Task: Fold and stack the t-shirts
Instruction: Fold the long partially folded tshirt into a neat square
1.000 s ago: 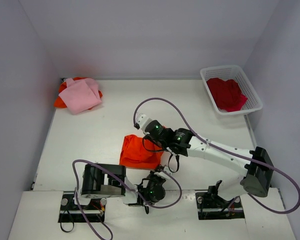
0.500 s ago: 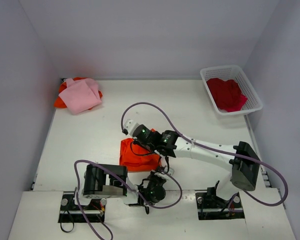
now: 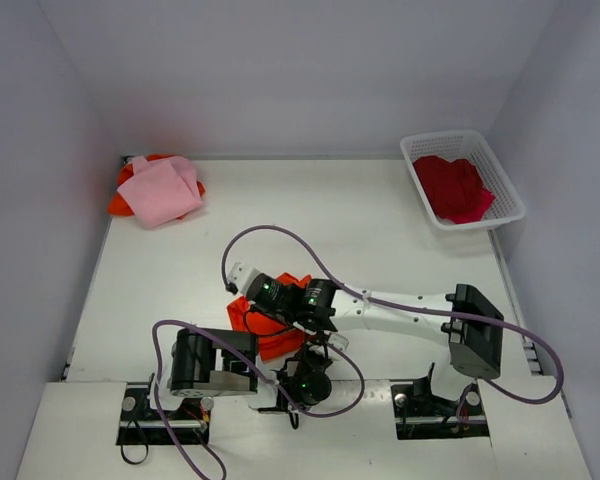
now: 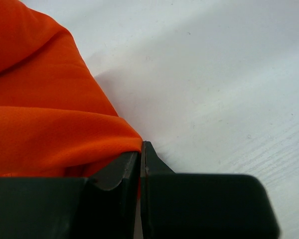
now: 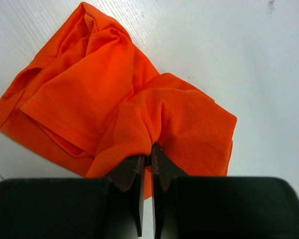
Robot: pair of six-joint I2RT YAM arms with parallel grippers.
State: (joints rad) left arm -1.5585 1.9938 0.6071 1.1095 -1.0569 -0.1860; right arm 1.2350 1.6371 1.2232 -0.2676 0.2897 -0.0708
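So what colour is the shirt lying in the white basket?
That shirt is deep crimson red, best seen in the top external view.

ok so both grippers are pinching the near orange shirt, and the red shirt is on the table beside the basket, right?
Not quite. The left gripper and right gripper do pinch the orange shirt, but the red shirt lies inside the basket, not beside it. The top view shows this.

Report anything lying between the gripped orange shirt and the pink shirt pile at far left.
Nothing visible: only bare white table lies between the bright orange cloth t-shirt and the pale pink t-shirt.
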